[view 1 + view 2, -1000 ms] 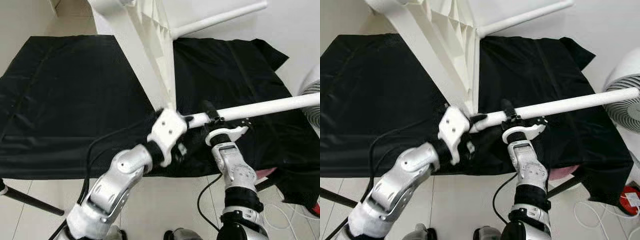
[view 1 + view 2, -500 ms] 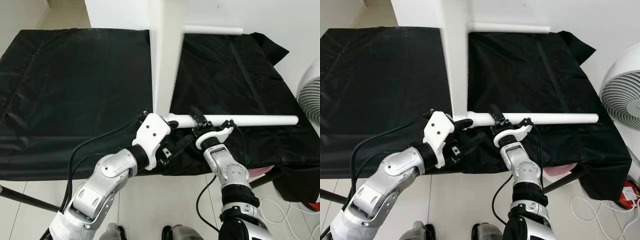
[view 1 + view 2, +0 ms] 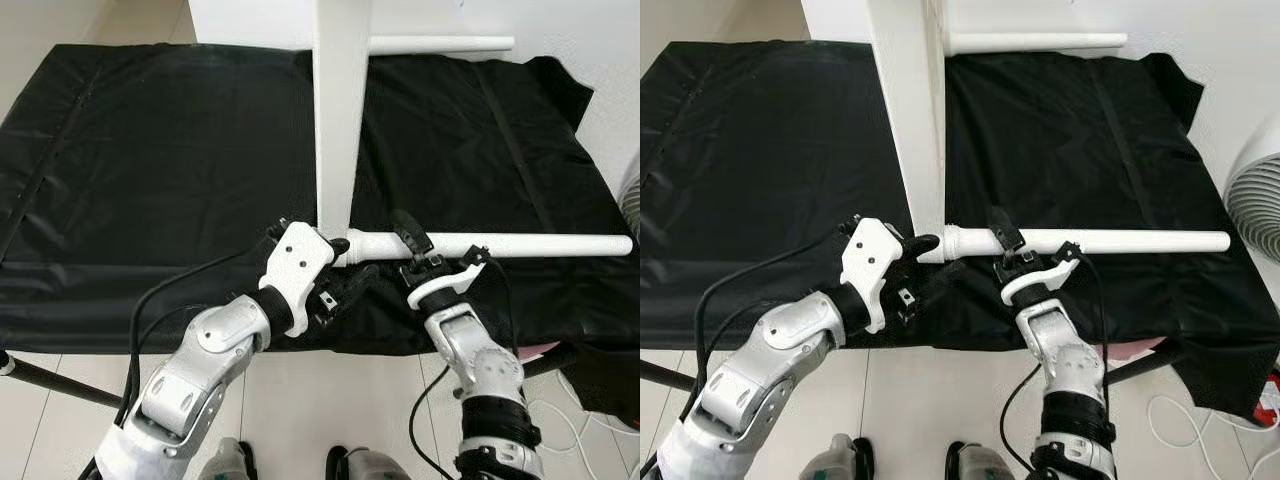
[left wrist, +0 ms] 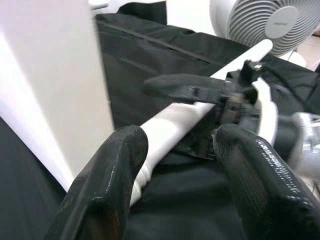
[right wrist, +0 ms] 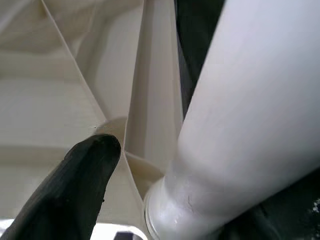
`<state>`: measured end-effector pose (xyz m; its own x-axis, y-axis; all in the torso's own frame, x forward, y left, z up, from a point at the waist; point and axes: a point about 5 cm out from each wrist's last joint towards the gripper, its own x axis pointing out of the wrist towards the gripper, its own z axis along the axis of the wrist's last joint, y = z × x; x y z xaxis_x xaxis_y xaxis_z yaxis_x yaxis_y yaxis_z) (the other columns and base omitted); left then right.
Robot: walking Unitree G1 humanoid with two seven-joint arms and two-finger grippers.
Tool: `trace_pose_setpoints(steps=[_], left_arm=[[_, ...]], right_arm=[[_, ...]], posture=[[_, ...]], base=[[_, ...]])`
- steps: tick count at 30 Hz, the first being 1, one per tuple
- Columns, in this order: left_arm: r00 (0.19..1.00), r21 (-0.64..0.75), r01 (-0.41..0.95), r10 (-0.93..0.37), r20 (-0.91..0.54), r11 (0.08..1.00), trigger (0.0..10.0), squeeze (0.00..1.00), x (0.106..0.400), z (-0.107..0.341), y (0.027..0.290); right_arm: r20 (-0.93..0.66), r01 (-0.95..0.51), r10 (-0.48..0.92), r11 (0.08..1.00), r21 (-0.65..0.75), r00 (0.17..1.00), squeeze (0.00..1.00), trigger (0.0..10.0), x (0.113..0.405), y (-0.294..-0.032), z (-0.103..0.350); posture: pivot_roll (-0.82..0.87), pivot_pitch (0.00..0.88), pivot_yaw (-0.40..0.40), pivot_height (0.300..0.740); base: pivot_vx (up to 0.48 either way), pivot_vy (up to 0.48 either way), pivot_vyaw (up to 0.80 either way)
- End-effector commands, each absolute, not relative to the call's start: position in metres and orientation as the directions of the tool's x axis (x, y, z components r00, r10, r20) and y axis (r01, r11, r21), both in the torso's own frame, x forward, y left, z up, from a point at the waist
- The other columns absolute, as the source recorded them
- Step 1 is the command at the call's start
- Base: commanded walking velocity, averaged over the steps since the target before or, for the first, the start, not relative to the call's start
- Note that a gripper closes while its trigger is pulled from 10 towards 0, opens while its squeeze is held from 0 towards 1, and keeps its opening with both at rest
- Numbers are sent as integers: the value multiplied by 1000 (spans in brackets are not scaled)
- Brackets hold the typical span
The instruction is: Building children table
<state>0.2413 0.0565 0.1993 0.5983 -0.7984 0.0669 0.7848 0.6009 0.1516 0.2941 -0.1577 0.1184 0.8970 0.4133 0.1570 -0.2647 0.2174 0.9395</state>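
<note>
The white table top (image 3: 342,110) stands on its edge on the black cloth (image 3: 150,150) and looks like an upright slab. Two white legs stick out of it sideways to the right: a far leg (image 3: 440,44) and a near leg (image 3: 520,245). My right gripper (image 3: 425,255) is shut on the near leg a short way from the slab. In the right wrist view the near leg (image 5: 240,115) runs into its socket among the ribs of the underside. My left gripper (image 3: 345,265) is open, its fingers (image 4: 107,180) loosely straddling the leg's base.
The black cloth covers a low surface whose front edge runs just under my wrists. A white fan (image 3: 1255,200) stands at the right. A black pole (image 3: 60,385) crosses the tiled floor at the lower left, and white cables (image 3: 1200,425) lie at the lower right.
The table top has swung from a tilt to standing upright. The near leg has dropped from sloping upward to level, with my right gripper still on it. The view has also shifted.
</note>
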Motion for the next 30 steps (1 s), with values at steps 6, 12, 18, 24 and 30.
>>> trace_pose_setpoints(steps=[6,12,18,24,30], left_arm=[[639,157,752,-766,62,640,10000,0,244,199,63],[657,159,737,-752,60,657,10000,0,245,198,67],[668,161,726,-741,63,668,10000,0,247,200,70],[680,162,716,-731,62,679,10000,0,251,200,72],[677,162,719,-734,60,676,10000,0,252,200,72]], right_arm=[[27,-202,639,203,958,769,0,10000,259,-163,98],[76,-281,712,175,944,698,0,10000,239,-176,105],[136,-322,724,124,939,677,0,10000,229,-186,111],[254,-408,701,57,911,666,0,10000,225,-194,124],[284,-454,701,64,889,654,0,10000,224,-195,129]], posture=[[-5,179,-9,740],[-6,177,-15,740],[-1,180,-9,740],[-9,178,6,740],[-16,176,14,740]], base=[[0,0,0],[0,0,0],[0,0,0],[0,0,0],[0,0,0]])
